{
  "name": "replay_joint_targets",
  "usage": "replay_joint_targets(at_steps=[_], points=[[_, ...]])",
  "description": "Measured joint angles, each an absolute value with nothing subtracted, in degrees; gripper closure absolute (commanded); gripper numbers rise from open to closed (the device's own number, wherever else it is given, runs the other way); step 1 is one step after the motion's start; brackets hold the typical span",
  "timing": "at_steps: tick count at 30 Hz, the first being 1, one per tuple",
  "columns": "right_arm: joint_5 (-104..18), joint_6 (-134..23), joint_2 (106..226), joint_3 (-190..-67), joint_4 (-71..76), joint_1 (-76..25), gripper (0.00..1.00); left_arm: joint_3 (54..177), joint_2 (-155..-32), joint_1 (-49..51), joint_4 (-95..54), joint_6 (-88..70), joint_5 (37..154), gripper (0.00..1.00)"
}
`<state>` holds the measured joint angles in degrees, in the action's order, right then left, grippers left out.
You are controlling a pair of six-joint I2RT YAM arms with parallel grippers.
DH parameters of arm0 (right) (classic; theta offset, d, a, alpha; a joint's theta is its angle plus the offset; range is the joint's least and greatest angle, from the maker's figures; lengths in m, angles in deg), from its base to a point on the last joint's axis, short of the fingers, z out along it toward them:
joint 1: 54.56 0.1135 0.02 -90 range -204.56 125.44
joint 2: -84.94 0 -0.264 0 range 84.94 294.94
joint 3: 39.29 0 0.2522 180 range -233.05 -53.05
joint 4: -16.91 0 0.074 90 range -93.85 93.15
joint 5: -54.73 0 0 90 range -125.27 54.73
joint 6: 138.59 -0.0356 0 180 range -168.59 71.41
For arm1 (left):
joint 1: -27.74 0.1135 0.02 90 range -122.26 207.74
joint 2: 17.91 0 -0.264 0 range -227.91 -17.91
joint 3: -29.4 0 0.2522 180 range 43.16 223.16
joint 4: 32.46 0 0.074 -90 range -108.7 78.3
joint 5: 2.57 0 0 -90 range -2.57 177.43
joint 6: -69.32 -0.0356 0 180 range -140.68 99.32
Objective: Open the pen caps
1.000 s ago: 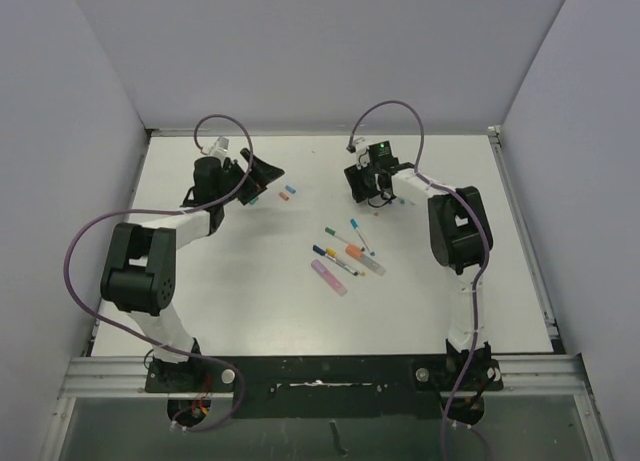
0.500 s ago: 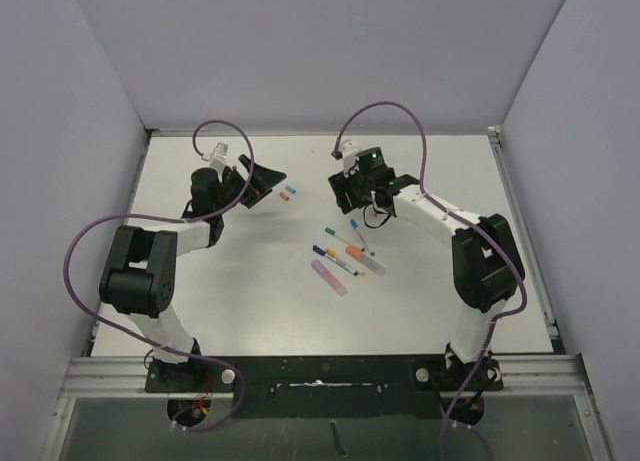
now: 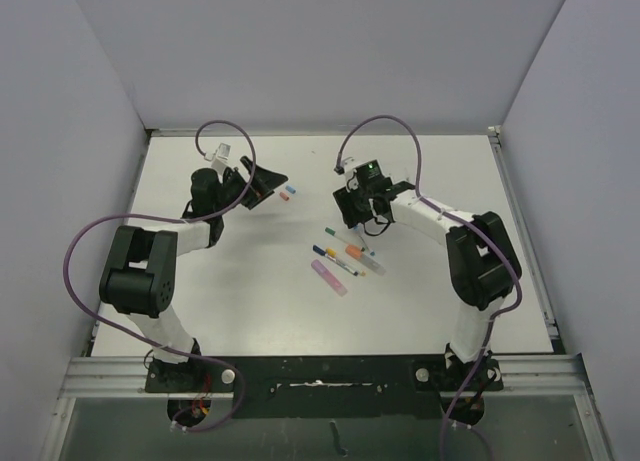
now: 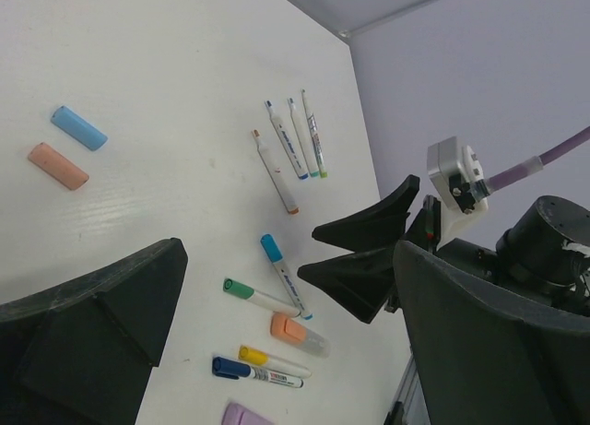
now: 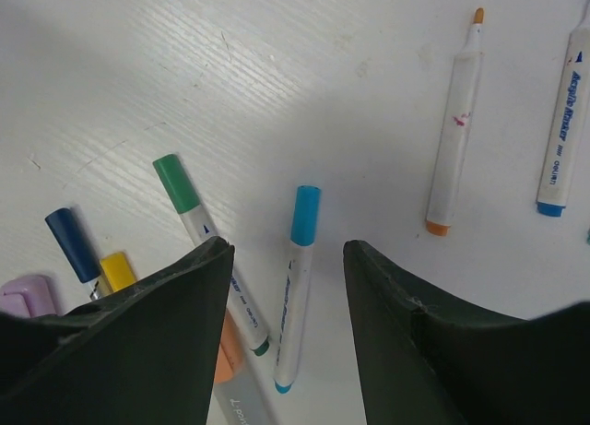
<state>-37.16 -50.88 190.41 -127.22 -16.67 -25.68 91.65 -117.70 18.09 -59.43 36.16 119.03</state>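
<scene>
Teal-blue cap [image 5: 306,215], seated on its pen [image 5: 291,324], lies in the capped cluster near table centre, btwn the two arms. R gripper [image 5: 288,248] hovers over it, fingers half open, one on each side of the cap, nothing held.

My read: approach step for this pen, w/ no grasp made yet. The next move calls for a straight drop and a close on cap or barrel, clear of the green cap [image 5: 175,183] just beside. The pull will likely need the other arm on the opposite end.

L gripper [image 3: 268,184] sits well apart at far left, spread and also empty, near a loose blue cap [image 4: 78,127] and a loose salmon cap [image 4: 57,165]. Uncapped pens [image 5: 456,121] lie beyond, so part of the job looks done. The navy cap [image 5: 71,243] and yellow cap [image 5: 115,268] appear on.

Surface: white table [image 3: 250,311], lightly grained, scuffed in spots. Room: plain lilac-grey walls [image 3: 300,51] on three sides.
</scene>
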Motion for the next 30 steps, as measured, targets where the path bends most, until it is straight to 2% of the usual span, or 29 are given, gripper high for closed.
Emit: replay_joint_targets(at_steps=[13, 30], points=[[-37.1, -52.3, 195.3, -127.2, -17.1, -26.0, 0.51, 90.3, -117.7, 18.1, -59.5, 36.2, 119.3, 0.02], [-37.2, -53.4, 195.6, -125.3, -17.4, -27.2, 0.58, 90.1, -117.7, 18.1, -59.6, 36.2, 119.3, 0.02]])
